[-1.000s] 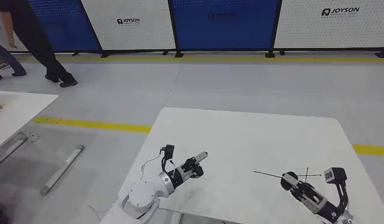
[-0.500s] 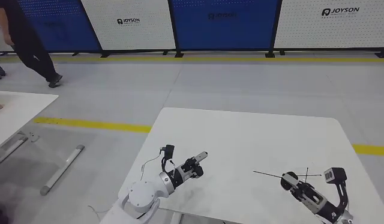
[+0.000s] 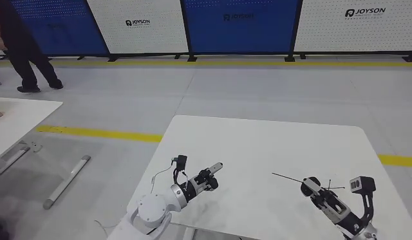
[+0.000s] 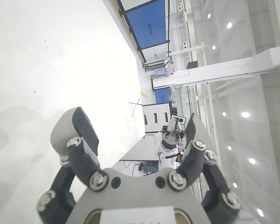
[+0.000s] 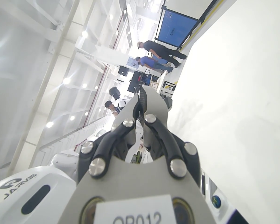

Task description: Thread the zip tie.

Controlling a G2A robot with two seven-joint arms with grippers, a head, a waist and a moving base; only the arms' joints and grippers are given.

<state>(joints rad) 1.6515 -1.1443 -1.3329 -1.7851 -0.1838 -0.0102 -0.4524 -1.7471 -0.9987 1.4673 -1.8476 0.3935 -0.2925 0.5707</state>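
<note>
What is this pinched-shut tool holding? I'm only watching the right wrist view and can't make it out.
Observer: In the top view, the right tool grips a thin black zip tie that sticks out sideways over the white table.
Operator: Is the other arm helping?
Observer: No. The left tool is open and empty, well apart from the tie.
</note>
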